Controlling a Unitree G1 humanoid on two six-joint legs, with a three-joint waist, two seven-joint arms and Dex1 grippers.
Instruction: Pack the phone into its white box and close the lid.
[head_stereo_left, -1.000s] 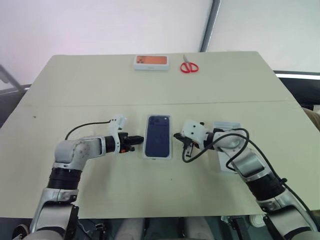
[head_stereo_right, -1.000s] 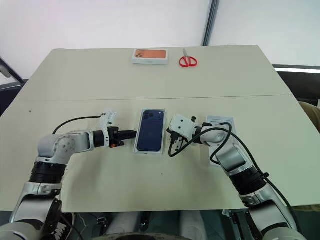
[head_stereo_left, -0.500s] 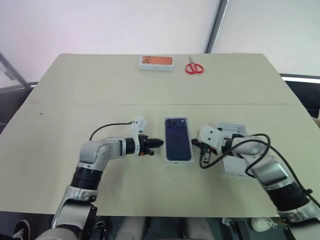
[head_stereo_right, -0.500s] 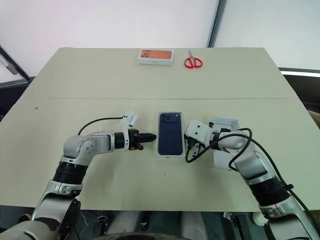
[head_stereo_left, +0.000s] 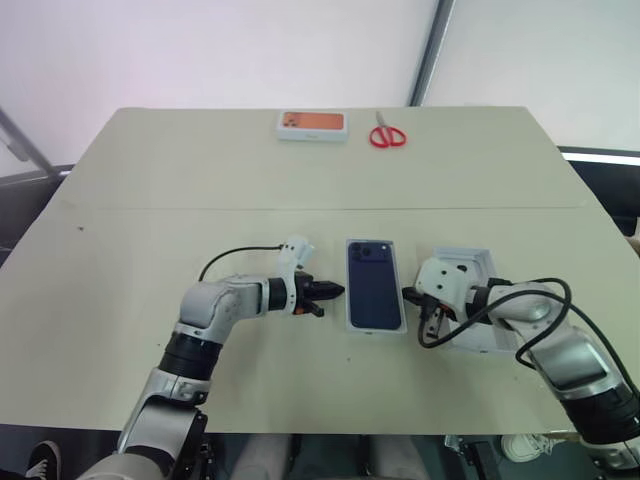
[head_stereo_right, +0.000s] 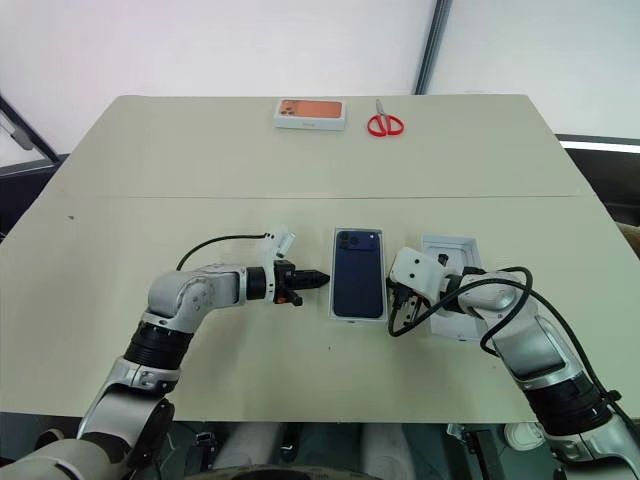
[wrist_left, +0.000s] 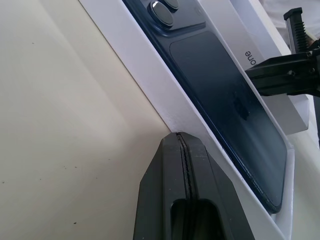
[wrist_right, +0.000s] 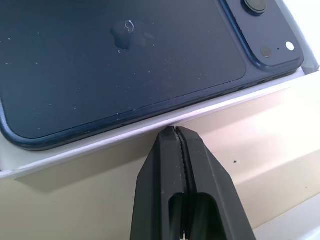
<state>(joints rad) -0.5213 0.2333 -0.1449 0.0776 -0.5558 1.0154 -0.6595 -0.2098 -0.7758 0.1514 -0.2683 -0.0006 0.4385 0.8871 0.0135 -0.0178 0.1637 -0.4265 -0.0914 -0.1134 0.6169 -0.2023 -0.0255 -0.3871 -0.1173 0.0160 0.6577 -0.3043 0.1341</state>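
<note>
While the phone (head_stereo_right: 358, 285) lies in the white box (head_stereo_right: 337, 312), long axis twelve-to-six, the lid (head_stereo_right: 452, 297) sits at three o'clock, nearest the right tool (head_stereo_right: 397, 300); both it and the left tool (head_stereo_right: 318, 278) are closed, empty.

Closed tool (wrist_right: 176, 131) (at white box (wrist_right: 150, 127))

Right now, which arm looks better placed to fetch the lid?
Right, probably. The lid lies on the right of the white box, under the right gripper's arm. The left gripper is across the phone.
</note>
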